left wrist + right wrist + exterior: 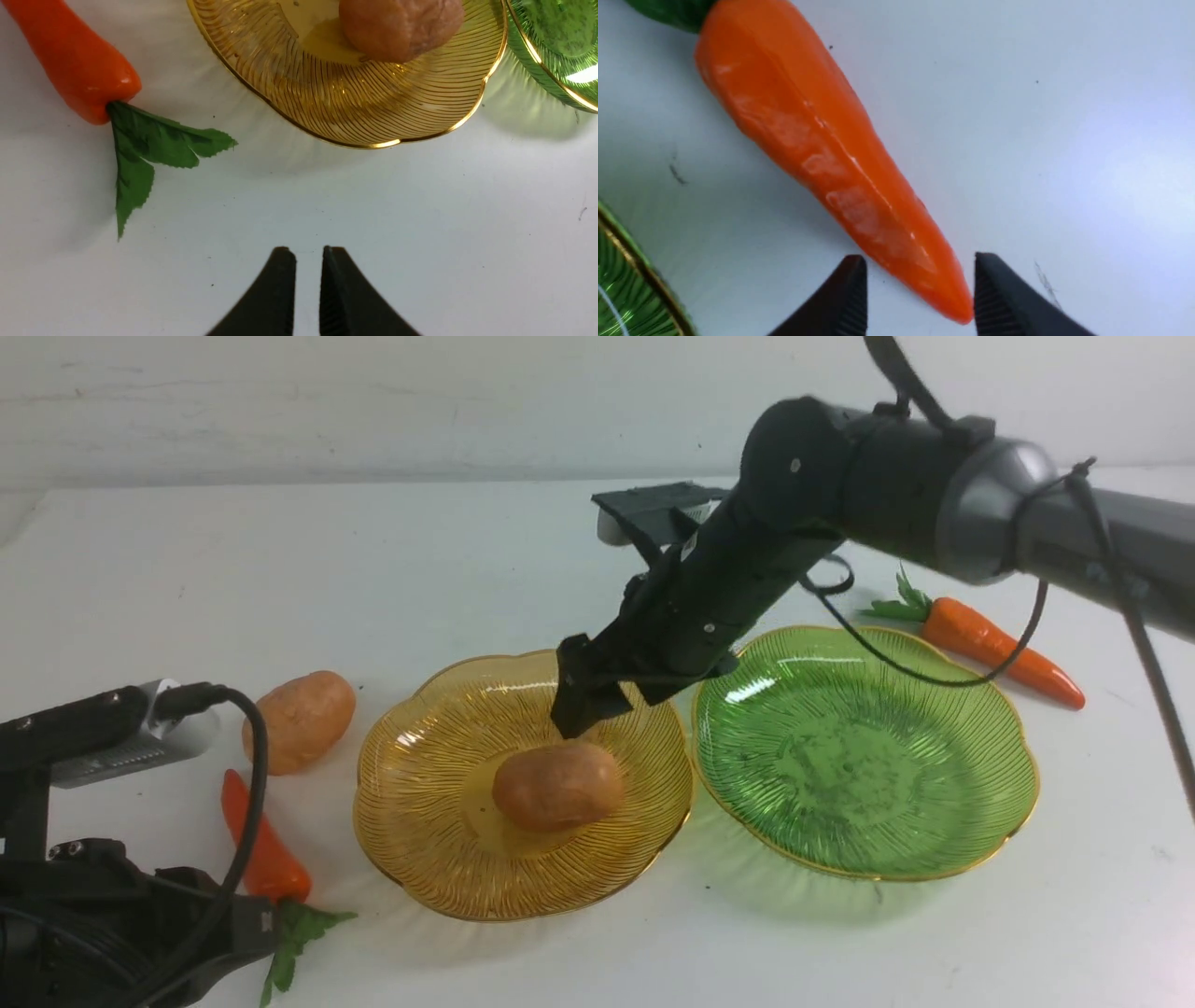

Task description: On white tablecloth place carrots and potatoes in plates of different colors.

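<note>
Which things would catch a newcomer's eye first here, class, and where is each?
The translucent green ribbed plate with a gold rim stands out, right of centre. Touching or nearly touching it on the left is a matching amber plate holding a brown-orange oval potato. Above them reaches the bulky black robot arm, entering from the right.

The white tablecloth [784, 943] holds two plates: amber [420, 831] at its centre, green [859, 765] toward three o'clock. One potato [303, 719] and one carrot [266, 845] lie toward nine; another carrot [1004, 649] lies toward two.
</note>
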